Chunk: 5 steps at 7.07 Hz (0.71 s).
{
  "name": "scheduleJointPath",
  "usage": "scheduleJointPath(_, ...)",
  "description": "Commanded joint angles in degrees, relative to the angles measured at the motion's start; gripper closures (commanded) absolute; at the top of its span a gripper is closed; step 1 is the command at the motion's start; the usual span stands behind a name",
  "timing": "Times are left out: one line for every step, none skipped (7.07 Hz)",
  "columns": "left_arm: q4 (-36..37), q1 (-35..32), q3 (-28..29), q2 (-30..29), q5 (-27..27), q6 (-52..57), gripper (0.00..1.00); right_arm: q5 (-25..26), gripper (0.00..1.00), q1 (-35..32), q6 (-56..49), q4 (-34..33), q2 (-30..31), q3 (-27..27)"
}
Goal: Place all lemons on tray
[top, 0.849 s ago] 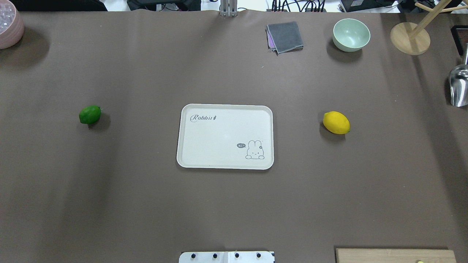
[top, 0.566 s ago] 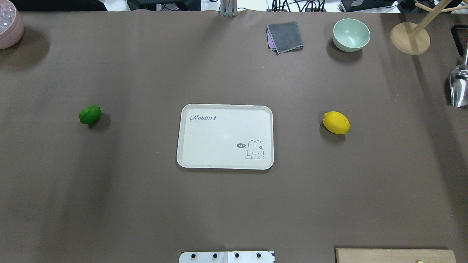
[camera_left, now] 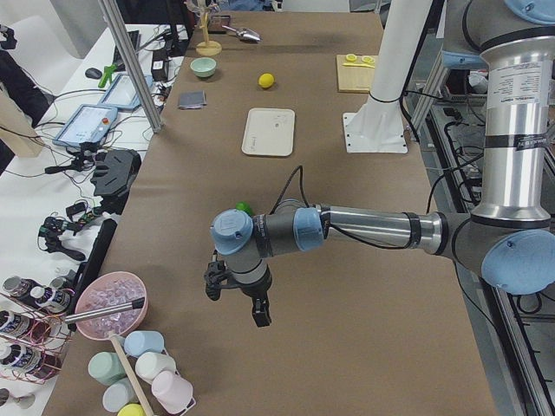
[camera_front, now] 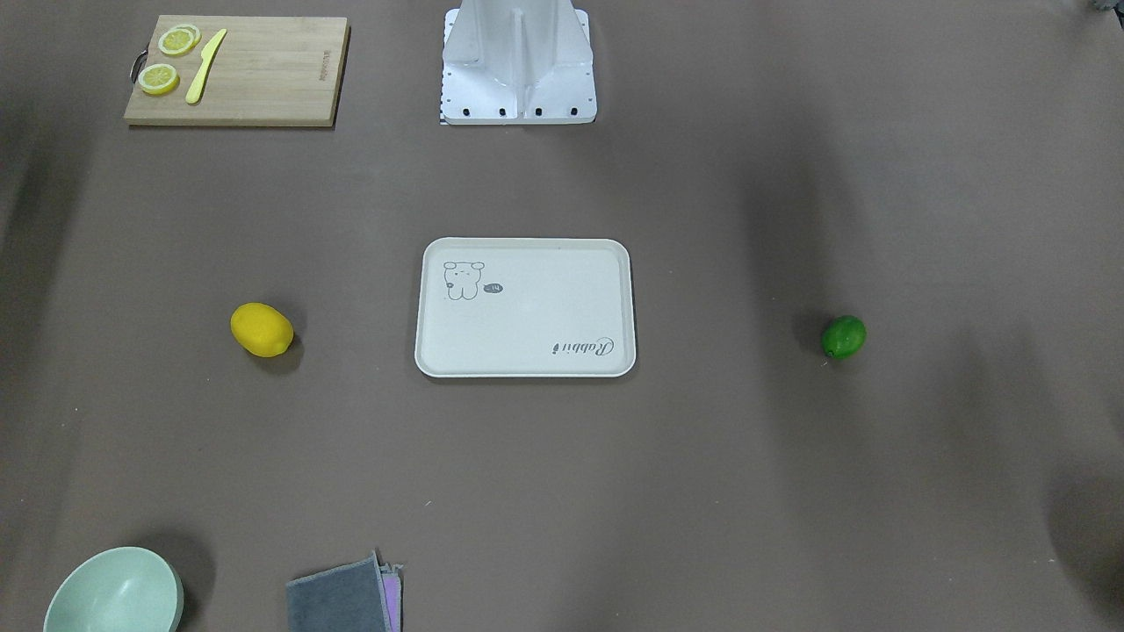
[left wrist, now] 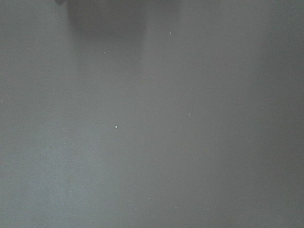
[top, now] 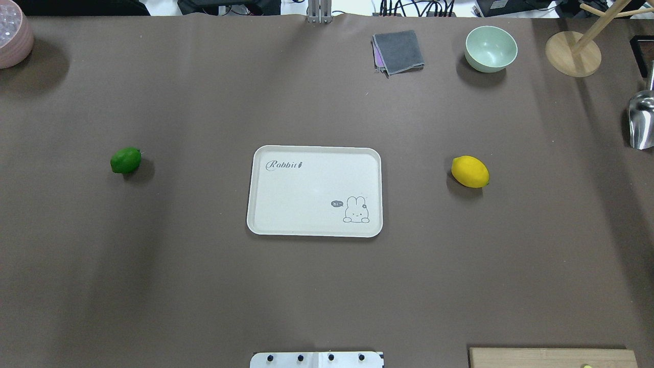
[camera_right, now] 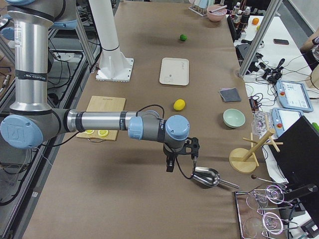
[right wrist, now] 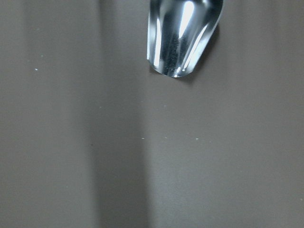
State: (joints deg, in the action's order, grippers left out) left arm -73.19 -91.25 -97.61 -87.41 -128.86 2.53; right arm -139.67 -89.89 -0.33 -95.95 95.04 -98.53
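Note:
The off-white tray (top: 311, 189) lies at the table's middle, also in the front view (camera_front: 527, 307). The green lemon (top: 125, 160) lies on the table to the tray's left, the yellow lemon (top: 470, 171) to its right; both lie apart from the tray. In the front view the yellow lemon (camera_front: 262, 330) is on the left and the green lemon (camera_front: 843, 337) on the right. My left gripper (camera_left: 236, 303) hovers over bare table on the near side of the green lemon. My right gripper (camera_right: 182, 159) hovers beside the metal scoop. I cannot tell whether either is open.
A wooden cutting board (camera_front: 263, 75) with lemon slices and a yellow knife lies near my base (camera_front: 518, 61). A mint bowl (top: 490, 48), grey cloth (top: 398, 51), wooden stand (top: 572, 53), metal scoop (top: 641, 120) and pink bowl (top: 13, 36) line the table's far side.

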Motion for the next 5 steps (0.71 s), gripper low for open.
scheduleJointPath(1.46,0.11,-0.30,-3.62,-0.51,-0.50,0.03,-2.45,0.01,3.65,-0.03,0.06,-0.12,-2.01)
scheduleJointPath(4.95,0.19,0.23,-5.91,-3.21,-0.77,0.03,-3.93,0.01,5.84,-0.11,0.06,-0.29,-2.80)
scheduleJointPath(6.03,0.28,0.40,-6.98,-4.28,-0.77,0.03,-6.21,0.01,8.12,-0.03,0.15,-1.60,-3.16)
scheduleJointPath(5.52,2.54,1.19,-8.47,-4.47,-4.16,0.03,-7.01,0.01,10.76,0.41,0.67,-3.61,-3.69)
scheduleJointPath(5.60,4.74,1.98,-12.57,-5.51,-10.46,0.03,-7.02,0.01,14.26,3.89,0.77,-6.42,-4.91)
